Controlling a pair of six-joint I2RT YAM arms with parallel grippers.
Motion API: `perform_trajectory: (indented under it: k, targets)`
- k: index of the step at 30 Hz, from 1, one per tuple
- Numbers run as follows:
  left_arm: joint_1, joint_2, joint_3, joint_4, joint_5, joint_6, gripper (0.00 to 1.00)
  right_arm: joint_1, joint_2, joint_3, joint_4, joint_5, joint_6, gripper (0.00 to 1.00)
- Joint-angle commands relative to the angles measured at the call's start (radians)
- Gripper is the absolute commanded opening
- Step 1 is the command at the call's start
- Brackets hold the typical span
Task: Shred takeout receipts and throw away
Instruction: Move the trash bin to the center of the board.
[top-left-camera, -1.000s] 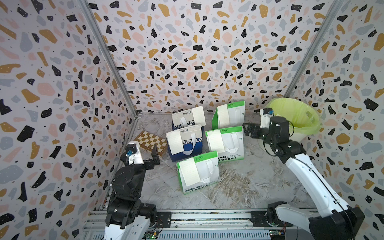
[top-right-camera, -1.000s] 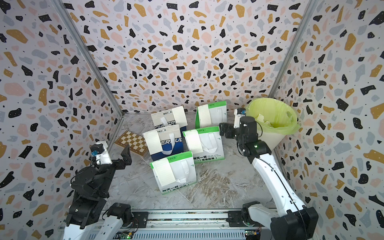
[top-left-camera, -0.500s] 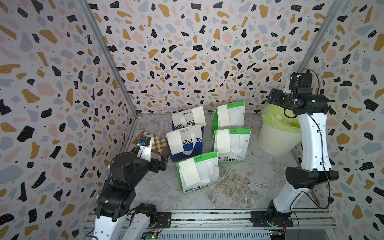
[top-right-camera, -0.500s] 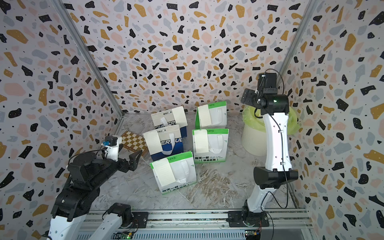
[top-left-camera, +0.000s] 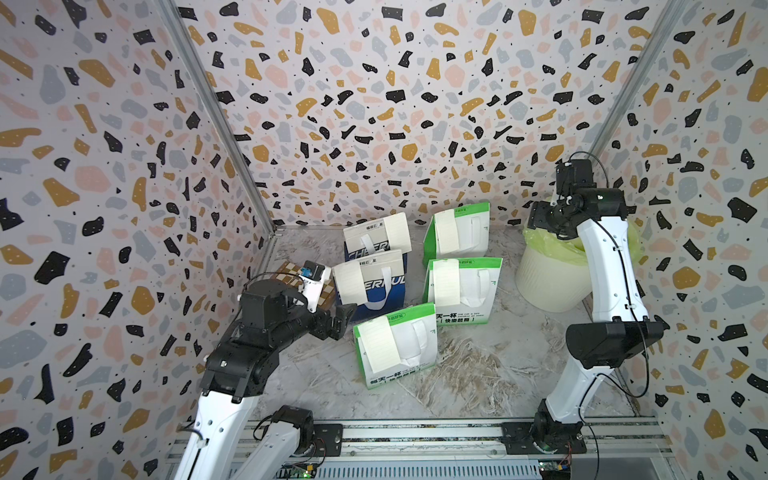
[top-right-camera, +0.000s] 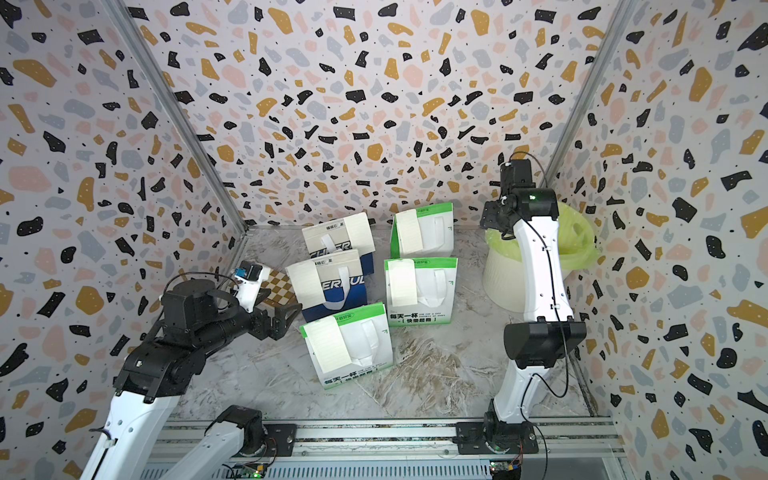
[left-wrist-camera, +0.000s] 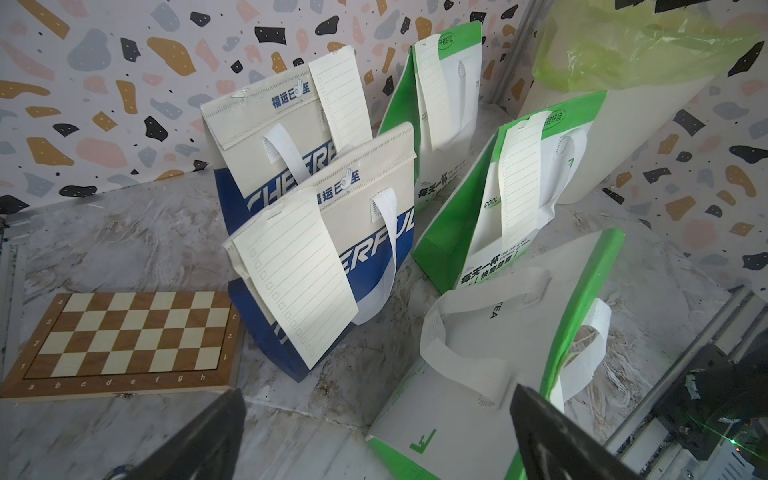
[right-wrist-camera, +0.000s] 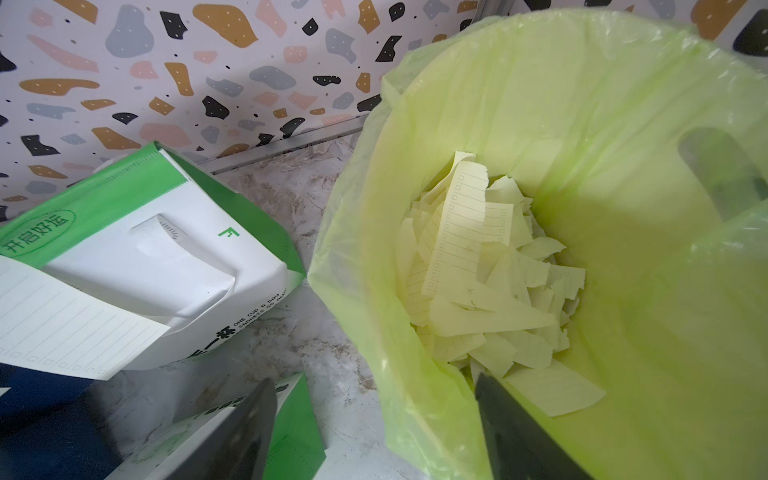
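Receipts (left-wrist-camera: 297, 278) on bags (left-wrist-camera: 486, 328), blue bag (left-wrist-camera: 374, 249) reading "ERFUL" (start covered), scraps (right-wrist-camera: 490, 282) in bin (right-wrist-camera: 602, 104)

Chessboard (left-wrist-camera: 124, 336) is lying on desk (top-left-camera: 478, 374) | blue bags (top-left-camera: 392, 286), green bags (top-left-camera: 465, 318) are sitting alongside | lined bin (top-left-camera: 544, 286) is standing right

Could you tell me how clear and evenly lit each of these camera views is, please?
In both top views: even light, corner posts splayed by the lens. Left wrist view: receipts sharp, left gripper's fingertips blurred. Right wrist view: green liner tints torn pieces yellow.
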Motion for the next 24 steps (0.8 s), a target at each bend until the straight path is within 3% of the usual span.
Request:
perform_trajectory:
  k: [1,9,18,24]
  targets:
    - [-0.008,-0.011,0.029,-0.019,0.03,0.008,1.0,-0.003,-0.004,-0.015,-0.013,0.008,-0.017,0.72]
    - [-0.012,-0.014,0.016,-0.028,0.045,0.002,1.0,-0.001,-0.024,-0.09,0.015,-0.001,-0.035,0.52]
    - [-0.013,-0.012,-0.011,-0.034,0.059,-0.001,0.93,-0.001,-0.049,-0.144,0.024,0.007,-0.05,0.26]
    - [-0.015,-0.009,-0.009,-0.026,0.07,-0.001,0.92,-0.001,-0.061,-0.174,0.031,0.01,-0.066,0.18]
